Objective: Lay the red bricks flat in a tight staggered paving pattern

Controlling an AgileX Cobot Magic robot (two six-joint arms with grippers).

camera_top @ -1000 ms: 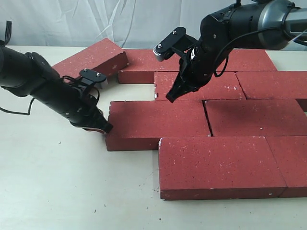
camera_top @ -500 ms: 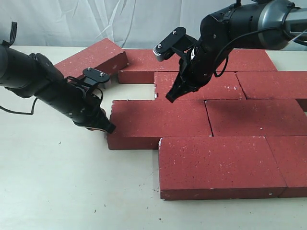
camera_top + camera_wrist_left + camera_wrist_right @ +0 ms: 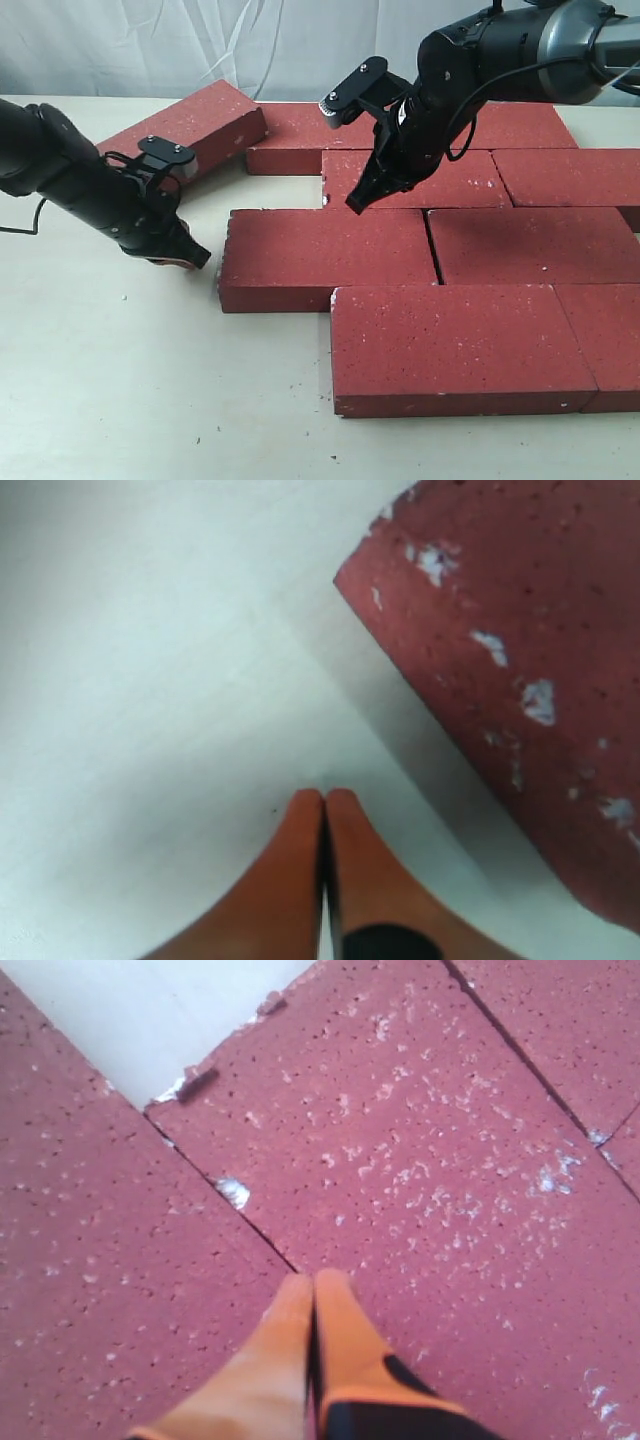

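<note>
Nine bricks (image 3: 455,345) lie on a pale table (image 3: 120,400), eight of them set flat in four staggered rows of two that run off toward the right edge of the exterior view. The ninth, a skewed brick (image 3: 190,125), sits at the back left, turned at an angle to the rows, its right end resting on top of the back row's left end. The rows look mostly snug, though a thin dark wedge of gap shows between the two bricks of the third row. The left claw (image 3: 190,258) is low over the bare table, near the left end of the third-row brick (image 3: 325,255) but apart from it. Its orange fingertips (image 3: 300,815) are pressed together with nothing between them, and whether they touch the table cannot be told. The right claw (image 3: 355,205) reaches down from the upper right to the front left corner of the second-row brick (image 3: 450,182). Its tips are likewise pressed together and empty, poised right by the seam between that brick and the third-row brick. Whether they rest on the surface cannot be told. A few dark specks (image 3: 290,385) dot the table in front.
</note>
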